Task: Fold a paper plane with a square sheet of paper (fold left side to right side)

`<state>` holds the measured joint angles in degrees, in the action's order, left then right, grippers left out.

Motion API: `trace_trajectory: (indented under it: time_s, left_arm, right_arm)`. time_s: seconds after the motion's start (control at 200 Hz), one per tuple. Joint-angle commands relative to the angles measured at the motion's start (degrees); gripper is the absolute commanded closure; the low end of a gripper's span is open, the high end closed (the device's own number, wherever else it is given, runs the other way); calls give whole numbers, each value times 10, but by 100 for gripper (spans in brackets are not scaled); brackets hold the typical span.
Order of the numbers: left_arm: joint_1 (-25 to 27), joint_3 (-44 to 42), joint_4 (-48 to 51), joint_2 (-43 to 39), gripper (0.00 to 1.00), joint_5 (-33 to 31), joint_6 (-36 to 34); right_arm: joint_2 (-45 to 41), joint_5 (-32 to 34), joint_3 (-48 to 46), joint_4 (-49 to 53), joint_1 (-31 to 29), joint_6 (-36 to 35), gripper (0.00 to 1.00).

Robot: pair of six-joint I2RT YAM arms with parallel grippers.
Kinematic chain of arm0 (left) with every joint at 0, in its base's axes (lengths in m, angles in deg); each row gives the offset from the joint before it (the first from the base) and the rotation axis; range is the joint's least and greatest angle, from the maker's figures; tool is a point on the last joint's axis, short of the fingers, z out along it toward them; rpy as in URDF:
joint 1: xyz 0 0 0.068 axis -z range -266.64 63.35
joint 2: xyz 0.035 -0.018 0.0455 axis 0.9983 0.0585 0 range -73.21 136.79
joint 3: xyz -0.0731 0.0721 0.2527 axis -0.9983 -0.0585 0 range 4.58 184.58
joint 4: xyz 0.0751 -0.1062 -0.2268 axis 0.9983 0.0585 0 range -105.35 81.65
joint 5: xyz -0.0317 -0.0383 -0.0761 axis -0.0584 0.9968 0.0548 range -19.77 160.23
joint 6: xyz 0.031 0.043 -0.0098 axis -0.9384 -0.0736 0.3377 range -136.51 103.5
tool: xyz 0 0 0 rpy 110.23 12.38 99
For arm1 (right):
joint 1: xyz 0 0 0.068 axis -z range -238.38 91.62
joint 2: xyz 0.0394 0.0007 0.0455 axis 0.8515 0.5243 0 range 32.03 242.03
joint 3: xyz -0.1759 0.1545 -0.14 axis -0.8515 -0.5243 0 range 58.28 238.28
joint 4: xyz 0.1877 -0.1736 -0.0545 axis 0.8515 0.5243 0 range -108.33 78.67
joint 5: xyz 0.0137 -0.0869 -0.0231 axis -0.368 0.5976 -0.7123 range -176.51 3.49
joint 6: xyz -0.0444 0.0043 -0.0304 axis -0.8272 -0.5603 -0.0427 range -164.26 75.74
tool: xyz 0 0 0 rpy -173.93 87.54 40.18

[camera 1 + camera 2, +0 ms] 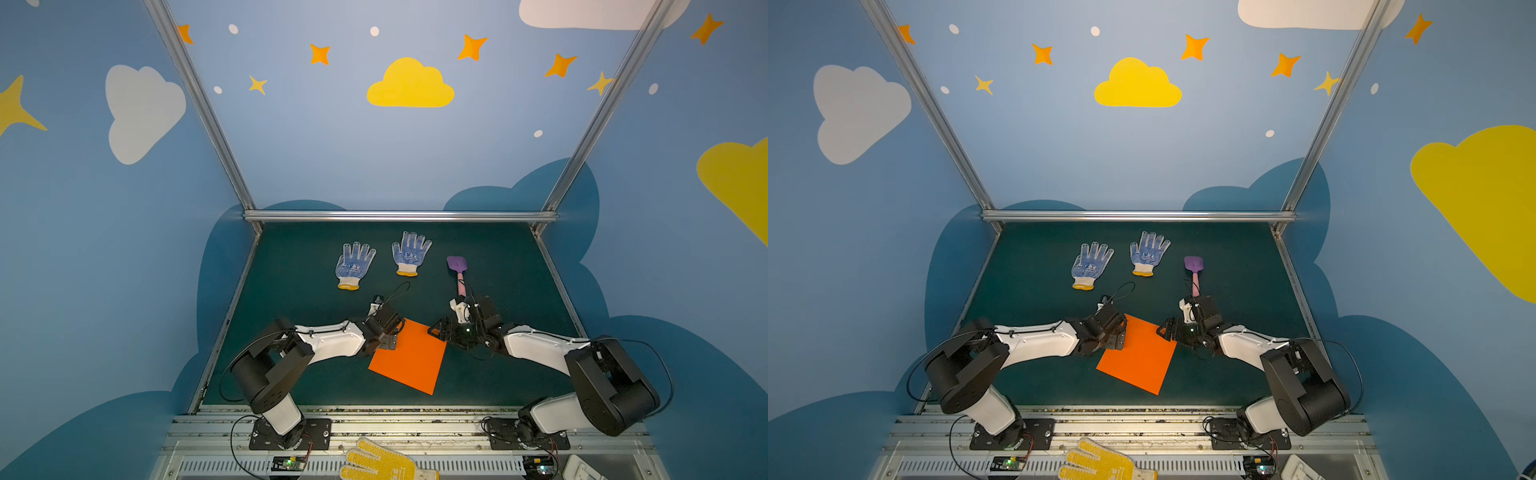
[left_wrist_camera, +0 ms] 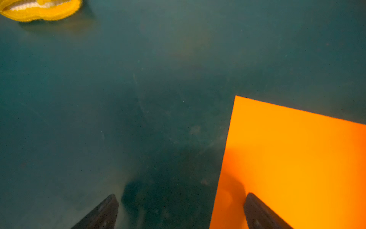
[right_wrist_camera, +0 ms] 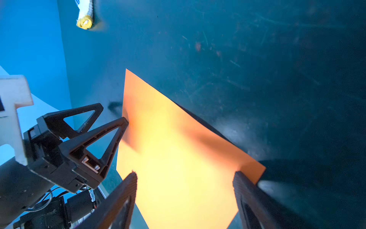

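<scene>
Both top views hang high over the near edge of the counter [image 1: 291, 299], tilted down toward the back wall, and share almost the same wide scene. The left wrist view sits low and close over the square sheet of paper [image 2: 297, 168]. The right wrist view, equally close, shares that sheet and catches the left fingers [image 3: 103, 129].

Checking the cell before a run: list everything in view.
mat: one, dark green, table top
square sheet of paper: one, orange, on the mat, near middle
dotted gloves: two, white with blue dots, mat's far side
toy shovel: one, purple and pink, right of those gloves
yellow glove: one, yellow, front rail, off the mat
left claw: one, black, open at the sheet's left edge
right claw: one, black, open at the sheet's right corner
</scene>
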<state>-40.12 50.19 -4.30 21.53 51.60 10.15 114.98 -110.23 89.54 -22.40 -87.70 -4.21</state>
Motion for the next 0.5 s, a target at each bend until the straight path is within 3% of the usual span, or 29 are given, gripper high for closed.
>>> trace_trajectory:
  time_s: [0.0, 0.265, 0.496]
  left_arm:
    - [1, -24, 24, 35, 0, 6, 2]
    - [2, -30, 28, 37, 0, 0, 9]
    - [4, -29, 25, 44, 0, 0, 9]
  right_arm:
    - [12, 12, -19, 40, -8, 3, 20]
    - [-83, 58, -40, 130, 5, -9, 18]
    - [-75, -7, -74, 103, 0, -2, 18]
